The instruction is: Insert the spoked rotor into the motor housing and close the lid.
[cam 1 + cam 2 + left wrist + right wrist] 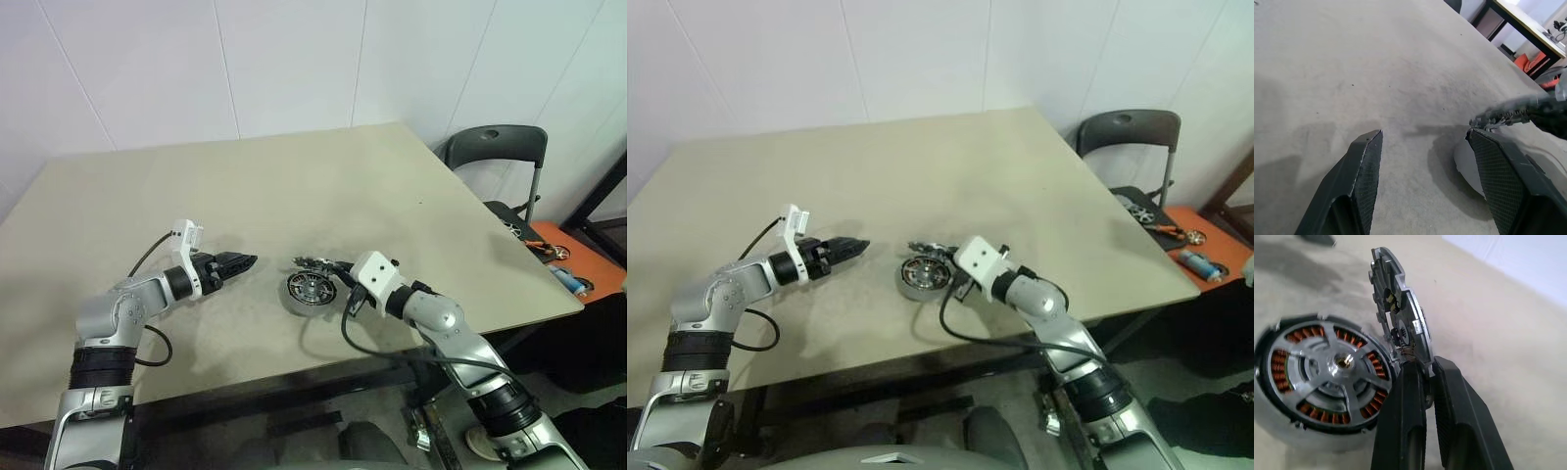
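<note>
The motor housing (1327,382) is grey with copper-orange windings, grey spokes and a shiny silver centre. The lid (1400,313) is silvery grey, notched. The table (294,186) is plain beige. Far right, a black chair (495,147).

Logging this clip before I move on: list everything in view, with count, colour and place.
motor housing: one, grey with copper-coloured windings, on the table in front of the robot, between the two arms.
spoked rotor: one, silvery spokes meeting at a centre hub, seated inside the housing.
lid: one, grey, notched rim, held on edge just beside the housing.
table: one, beige.
chair: one, dark grey, beyond the table's far right corner.
orange surface: one, right of the table, small tools on it.
left gripper: black fingers apart, holding nothing, left of the housing.
right gripper: black fingers clamped on the lid's rim.
</note>
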Motion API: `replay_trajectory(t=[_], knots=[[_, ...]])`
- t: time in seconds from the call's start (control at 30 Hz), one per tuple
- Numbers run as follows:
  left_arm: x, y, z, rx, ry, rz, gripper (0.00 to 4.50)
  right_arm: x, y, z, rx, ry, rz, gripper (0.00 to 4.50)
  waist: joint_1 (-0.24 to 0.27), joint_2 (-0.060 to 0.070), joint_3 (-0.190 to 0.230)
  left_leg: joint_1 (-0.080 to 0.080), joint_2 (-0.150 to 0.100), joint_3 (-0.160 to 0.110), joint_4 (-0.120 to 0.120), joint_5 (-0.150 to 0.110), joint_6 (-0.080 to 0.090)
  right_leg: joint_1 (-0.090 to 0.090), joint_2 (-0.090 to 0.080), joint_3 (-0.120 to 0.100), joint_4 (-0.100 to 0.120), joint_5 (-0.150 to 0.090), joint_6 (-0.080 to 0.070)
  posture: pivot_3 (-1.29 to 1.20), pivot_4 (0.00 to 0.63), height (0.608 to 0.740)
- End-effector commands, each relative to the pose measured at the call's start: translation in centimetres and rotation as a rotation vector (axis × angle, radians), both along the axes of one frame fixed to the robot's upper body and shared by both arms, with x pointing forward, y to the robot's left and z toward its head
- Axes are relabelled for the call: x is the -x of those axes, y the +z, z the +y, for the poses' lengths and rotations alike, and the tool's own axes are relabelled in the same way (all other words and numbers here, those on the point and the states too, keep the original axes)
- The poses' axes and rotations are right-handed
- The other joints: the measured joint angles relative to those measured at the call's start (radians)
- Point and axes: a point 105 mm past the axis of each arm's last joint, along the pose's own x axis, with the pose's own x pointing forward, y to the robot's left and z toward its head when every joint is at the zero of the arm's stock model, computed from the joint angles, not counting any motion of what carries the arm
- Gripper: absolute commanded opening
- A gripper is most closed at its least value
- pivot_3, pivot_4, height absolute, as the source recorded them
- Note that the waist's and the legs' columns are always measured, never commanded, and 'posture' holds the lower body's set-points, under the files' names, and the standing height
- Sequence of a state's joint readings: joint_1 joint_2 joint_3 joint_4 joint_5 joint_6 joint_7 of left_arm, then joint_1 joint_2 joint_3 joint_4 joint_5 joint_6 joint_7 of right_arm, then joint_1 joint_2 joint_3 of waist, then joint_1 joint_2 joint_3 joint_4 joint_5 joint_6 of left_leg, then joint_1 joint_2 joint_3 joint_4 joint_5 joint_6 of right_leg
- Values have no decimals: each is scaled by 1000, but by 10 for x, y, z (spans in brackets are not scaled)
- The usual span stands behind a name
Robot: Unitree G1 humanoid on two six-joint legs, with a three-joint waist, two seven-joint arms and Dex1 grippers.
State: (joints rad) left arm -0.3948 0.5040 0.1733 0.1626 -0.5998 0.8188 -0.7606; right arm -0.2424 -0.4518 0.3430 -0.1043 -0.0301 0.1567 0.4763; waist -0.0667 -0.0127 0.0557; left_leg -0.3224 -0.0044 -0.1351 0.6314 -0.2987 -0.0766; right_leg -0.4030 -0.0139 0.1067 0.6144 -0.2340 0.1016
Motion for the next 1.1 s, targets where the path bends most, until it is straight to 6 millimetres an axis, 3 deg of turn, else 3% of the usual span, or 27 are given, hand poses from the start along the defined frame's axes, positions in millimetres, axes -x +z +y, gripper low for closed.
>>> replay_trajectory(t=[0.03, 0.27, 0.43, 0.67, 0.8, 0.9, 1.1], knots=[[-3, 12, 5, 3, 9, -45, 3055, 10, -18, -6, 135, 44, -77, 28, 0, -1, 0, 0, 0, 0, 0, 0, 0, 0, 0, 0, 0, 0, 0, 0, 0, 740], [-2, 12, 8, 1, 22, -46, 3055, 13, -25, -7, 308, 104, -315, 28, -1, -1, -1, 0, 0, 0, 0, 0, 0, 0, 0, 0, 1, 0, 0, 0, 0, 740], [-1, 12, 11, 0, 32, -44, 3055, 25, -40, 4, 384, 187, -373, 28, -1, -2, -1, 1, 0, 0, 0, 0, 0, 0, 0, 0, 0, 0, 0, 0, 0, 740], [-1, 11, 12, -1, 39, -39, 3055, 23, -45, 6, 490, 187, -516, 28, -2, -5, -3, 2, 0, 0, 0, 0, 0, 1, 0, 1, 1, 0, -1, 0, 0, 740], [-1, 10, 11, 0, 41, -36, 3055, 25, -54, 5, 494, 188, -498, 1367, -3, -6, -4, 3, 0, 0, 1, 0, 0, 3, 0, 1, 1, 0, -1, 0, 0, 740], [-2, 10, 11, 2, 41, -36, 3055, 26, -74, -2, 578, 197, -437, 2273, -8, -9, -6, 4, 0, 0, 0, 0, 0, 3, 0, 1, 2, 0, -1, 0, 0, 740], [-3, 11, 11, 4, 43, -44, 3055, 31, -78, -12, 624, 250, -479, 2273, -3, -11, -6, 13, 0, 0, 0, 0, 0, 13, 0, 1, 1, -1, -1, 0, 0, 740]])
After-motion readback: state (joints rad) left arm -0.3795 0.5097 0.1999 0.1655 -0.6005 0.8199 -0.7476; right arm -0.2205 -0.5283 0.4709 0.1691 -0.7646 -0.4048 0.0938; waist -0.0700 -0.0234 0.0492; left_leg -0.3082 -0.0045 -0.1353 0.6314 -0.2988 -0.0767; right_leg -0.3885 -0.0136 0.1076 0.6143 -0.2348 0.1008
